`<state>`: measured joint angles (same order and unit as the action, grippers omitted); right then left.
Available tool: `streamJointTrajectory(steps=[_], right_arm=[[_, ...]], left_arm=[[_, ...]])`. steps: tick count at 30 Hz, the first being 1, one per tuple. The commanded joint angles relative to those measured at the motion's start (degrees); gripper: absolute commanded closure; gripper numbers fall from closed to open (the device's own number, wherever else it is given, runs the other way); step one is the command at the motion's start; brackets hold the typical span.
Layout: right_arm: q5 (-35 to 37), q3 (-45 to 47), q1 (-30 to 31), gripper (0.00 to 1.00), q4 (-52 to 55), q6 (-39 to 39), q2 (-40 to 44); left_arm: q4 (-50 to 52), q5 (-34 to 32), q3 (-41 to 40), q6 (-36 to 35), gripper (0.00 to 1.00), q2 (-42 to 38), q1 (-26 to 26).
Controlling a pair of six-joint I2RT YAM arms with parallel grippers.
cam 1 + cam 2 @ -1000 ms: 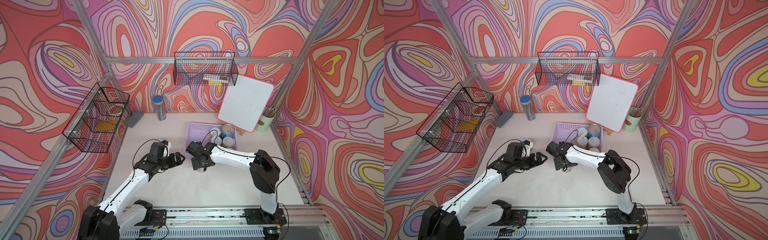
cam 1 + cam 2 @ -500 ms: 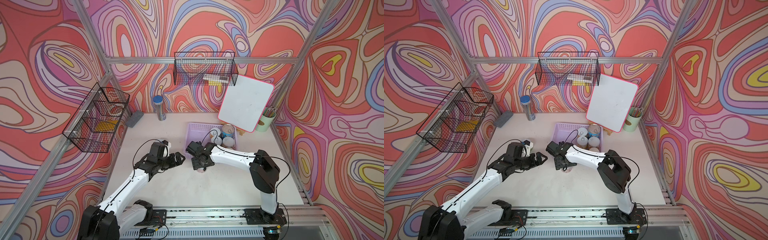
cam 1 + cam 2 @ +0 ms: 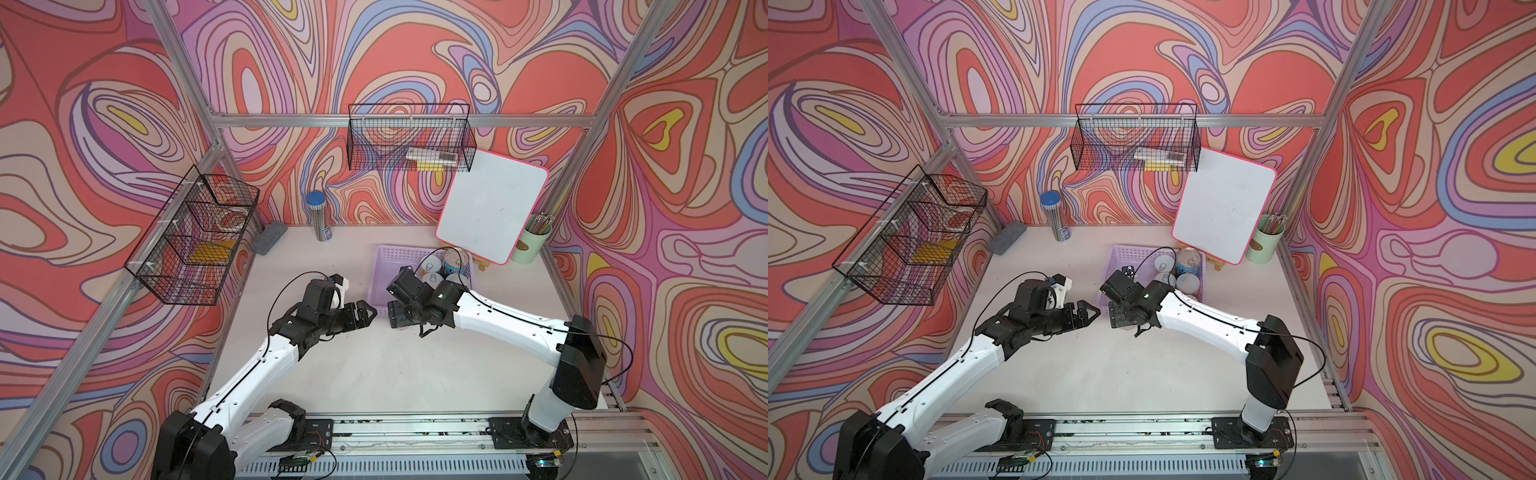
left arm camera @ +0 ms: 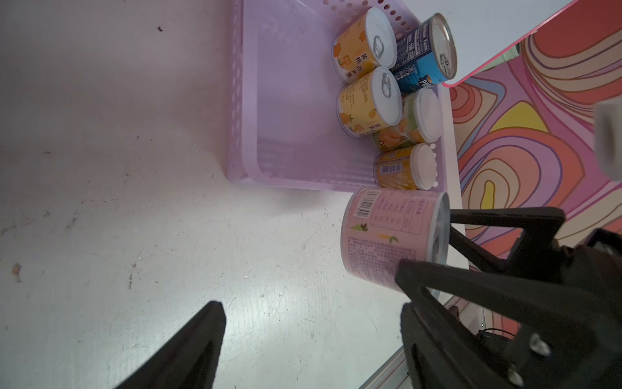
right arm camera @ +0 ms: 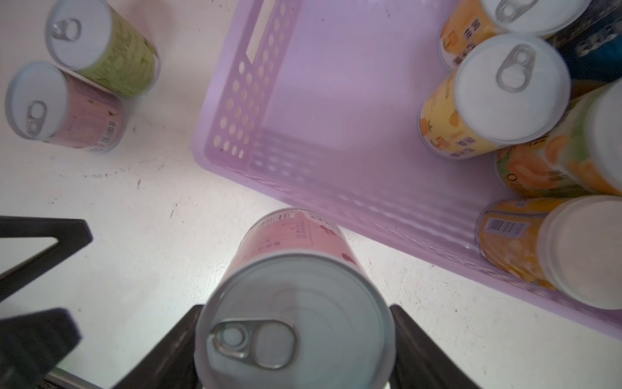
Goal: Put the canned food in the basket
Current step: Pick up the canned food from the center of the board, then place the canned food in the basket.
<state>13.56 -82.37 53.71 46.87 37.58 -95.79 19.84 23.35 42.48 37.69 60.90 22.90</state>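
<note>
Firstly, at the far left, a black wire basket [image 3: 195,241] is hung on the side wall above the desk [image 3: 374,374]. Next, the left tool [image 3: 371,316] is held over the desk with its fingers spread apart and nothing between them. Just beside it, the right tool [image 3: 398,319] is pointed downward and is clamped on a pink can [image 5: 296,303], with a finger pressed against each side. That can is seen upright, outside the lavender basket [image 3: 390,259] and close to its near long wall. A green can [image 5: 101,50] and a second pink can [image 5: 64,107] are stood touching on the desk, just outside the basket's perforated end wall; they are shown only in the right wrist view. Inside the basket, at its right end, five cans [image 4: 368,101] are grouped, a blue-labelled can [image 4: 424,54] among them. Farther right, a whiteboard [image 3: 492,208] is propped, and a green pencil cup [image 3: 530,245] is placed beside it.
</note>
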Motion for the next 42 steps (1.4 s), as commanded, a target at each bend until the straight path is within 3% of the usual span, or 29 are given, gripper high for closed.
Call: streamJointTrajectory(steps=[1,18,33,42], right_arm=[[3.9,-0.6,0.3,0.82,-1.4,-0.2,1.9],[8.5,-6.3,-1.5,0.92,1.3,-4.4,-0.4],[2.5,-14.7,-8.9,0.93,0.8,-7.1,-9.5],[1.0,-14.0,-11.1,0.91,3.2,-5.3,-11.8]], left_arm=[[1.1,-2.0,2.0,-1.1,0.14,1.0,1.9],[-2.8,-2.3,5.8,-1.2,0.14,5.3,3.2],[-3.4,-0.7,17.3,-5.4,0.13,16.0,0.7],[-1.9,-2.4,18.8,-8.1,0.12,18.6,0.7]])
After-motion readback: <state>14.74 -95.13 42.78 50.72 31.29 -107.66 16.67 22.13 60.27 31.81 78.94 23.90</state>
